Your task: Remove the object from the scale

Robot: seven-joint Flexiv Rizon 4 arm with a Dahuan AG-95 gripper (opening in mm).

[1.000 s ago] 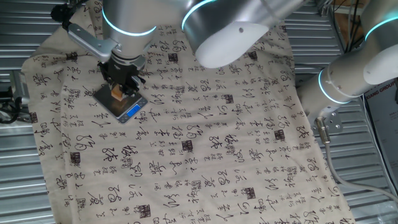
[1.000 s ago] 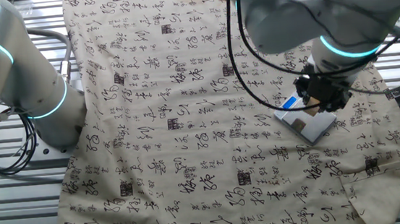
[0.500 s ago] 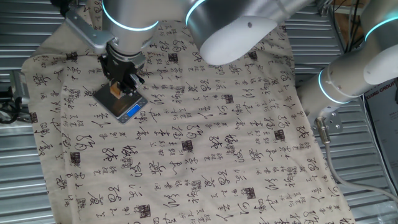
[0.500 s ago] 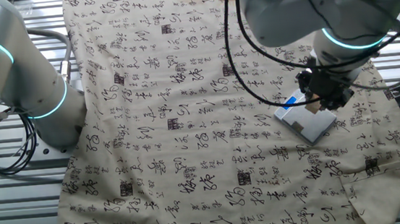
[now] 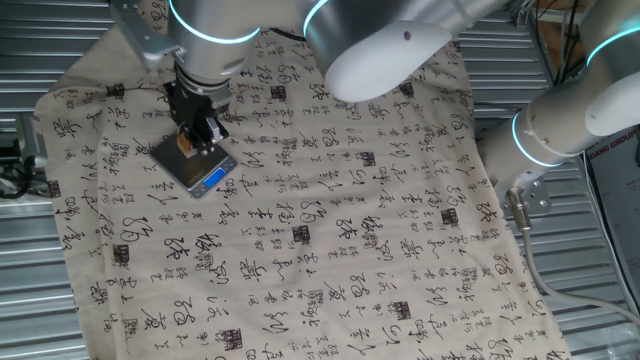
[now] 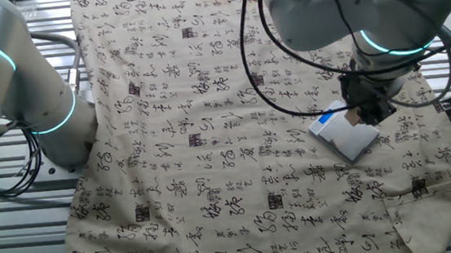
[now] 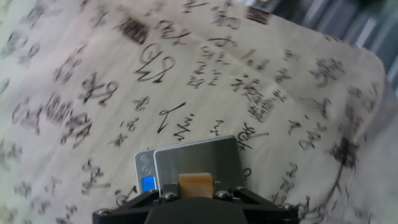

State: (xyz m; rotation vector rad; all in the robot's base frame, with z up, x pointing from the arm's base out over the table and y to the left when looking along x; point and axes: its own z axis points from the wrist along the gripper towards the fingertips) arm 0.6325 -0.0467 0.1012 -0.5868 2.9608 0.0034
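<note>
The scale is a flat dark plate with a blue-lit display, lying on the printed cloth at the left. It also shows in the other fixed view and in the hand view. My gripper is shut on the small tan cube and holds it just above the scale's plate. In the hand view the cube sits pinched between my black fingers, with the plate below it. In the other fixed view my gripper hangs over the scale's far end.
A beige cloth with black calligraphy covers the table over ribbed metal. A second silver arm stands at the right of one fixed view; its base is at the left of the other. The cloth's edge shows in the hand view.
My gripper, shut on the cube, has risen a little off the scale's plate. The plate now shows bare in the other fixed view. The scale has not moved.
</note>
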